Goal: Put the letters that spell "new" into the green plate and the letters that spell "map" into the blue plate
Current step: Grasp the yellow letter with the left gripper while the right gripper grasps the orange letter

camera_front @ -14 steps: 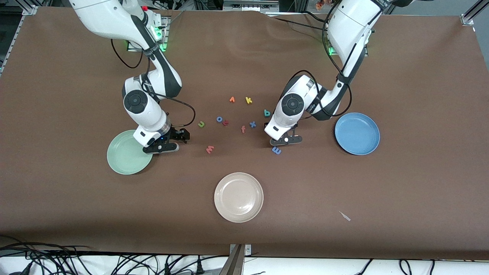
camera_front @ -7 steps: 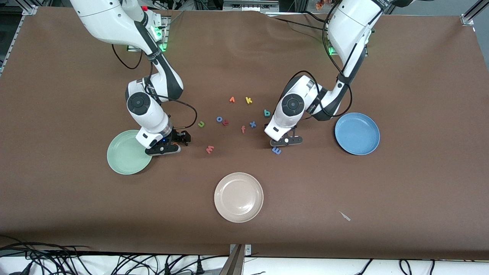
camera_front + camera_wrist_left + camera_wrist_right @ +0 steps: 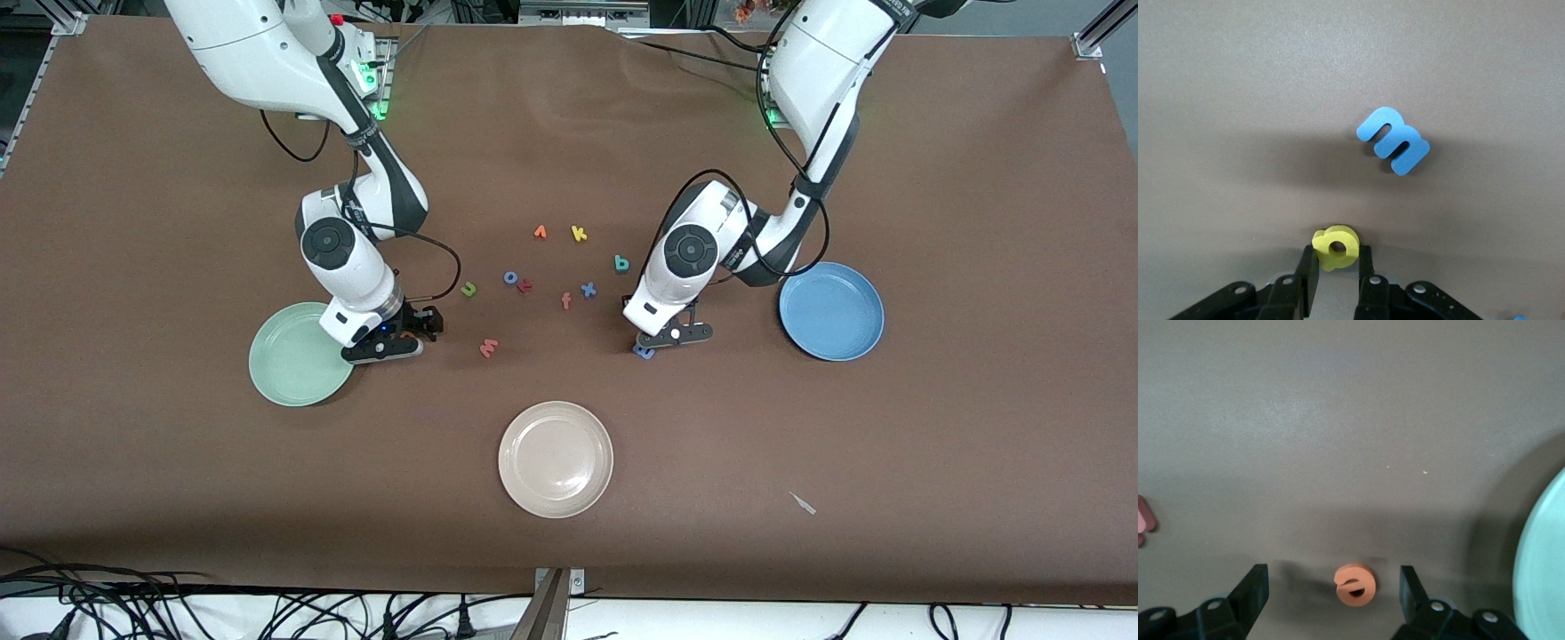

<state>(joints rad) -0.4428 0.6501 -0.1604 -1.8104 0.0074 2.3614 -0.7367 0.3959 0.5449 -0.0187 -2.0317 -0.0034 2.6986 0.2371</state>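
A: OK, status on my end. Left end effector [image 3: 656, 341] is clamped on the yellow a [image 3: 1336, 248], pinched between both fingers [image 3: 1307, 275].

B: Where is it?

A: Centre of the frame in the front view, low over the table [image 3: 978, 427], partly covering the blue m [image 3: 644, 352]. In the left wrist view the m [image 3: 1393, 141] lies flat on the table, apart from the a.

B: Right side?

A: Right end effector [image 3: 384, 348] sits at the rim of the green plate [image 3: 284, 373], on the side toward frame centre. Jaws spread wide. In the right wrist view the orange e [image 3: 1355, 585] lies on the table between the fingers [image 3: 1253, 588], touching neither. I can't see the e in the front view.

B: Plates?

A: I see no letter in the green plate. Blue plate [image 3: 831, 311] is mid-frame toward the left arm's end, and I see no letter in it either. Cream plate [image 3: 556, 459] is lower centre.

B: Other task letters?

A: Salmon w [image 3: 488, 348] is between the two end effectors. Olive n [image 3: 468, 289] is higher in the frame than the w. Teal p [image 3: 621, 263] is just beside the left arm's wrist.

B: Extras?

A: Blue o [image 3: 511, 277], dark red letter [image 3: 525, 285], salmon f [image 3: 565, 301] and blue x [image 3: 588, 289] are clustered mid-frame. Yellow k [image 3: 579, 234] is above them.
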